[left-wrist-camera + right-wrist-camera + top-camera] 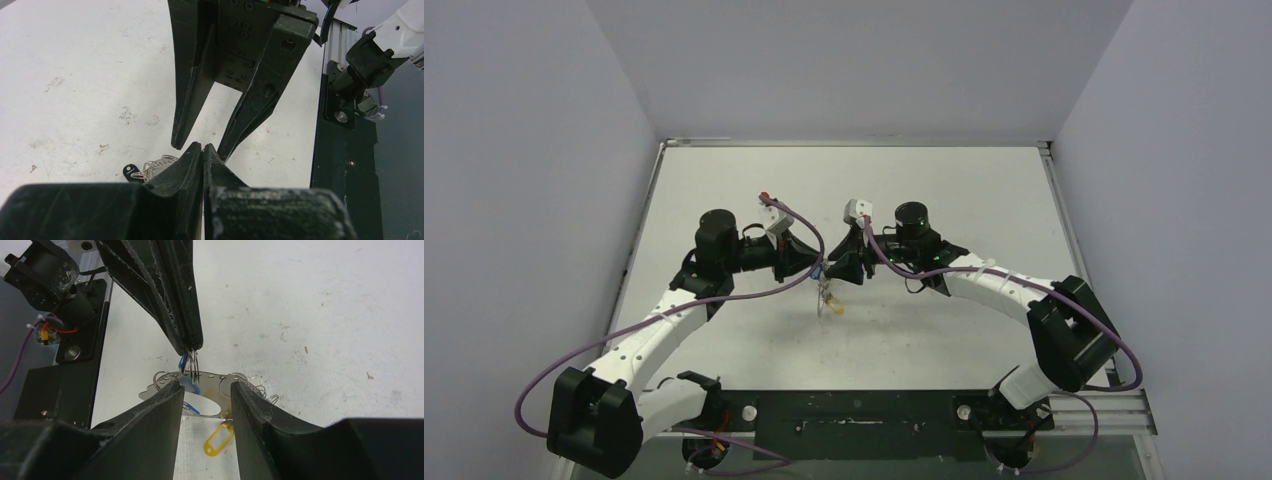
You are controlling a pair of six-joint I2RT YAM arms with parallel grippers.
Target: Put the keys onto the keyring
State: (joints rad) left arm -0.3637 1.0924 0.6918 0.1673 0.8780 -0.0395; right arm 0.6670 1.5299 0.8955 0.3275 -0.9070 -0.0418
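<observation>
1. Nearest in its own camera is the right hand point(202, 386). Its two fingers are apart, one on each side of the keyring point(210, 376), and I cannot see them touch it. I think the step is this: one hand holds the ring up, and this hand gets ready to grab it so a key can go on.
2. Next, I think the right hand has to shut softly on just the right bit. The wire is thin and hangs loose, so it could swing or slip away.
3. The keyring hangs in the air between the two hands, above the desk point(325, 315). From here it looks like a thin silver oval. Its long way runs side to side, across the gap of the right hand. Its top points up to the other hand.
4. A yellow tag point(218, 439) hangs lowest and points down, a bit tilted. A blue piece point(184, 362) sits near the top. I cannot tell how many keys are on the ring.
5. Behind it is the left hand point(192, 347). It is shut tight and points down. It pinches the small wire loops point(193, 364) at the top of the keyring.
6. Farthest is the white desk, with little marks on it.
</observation>
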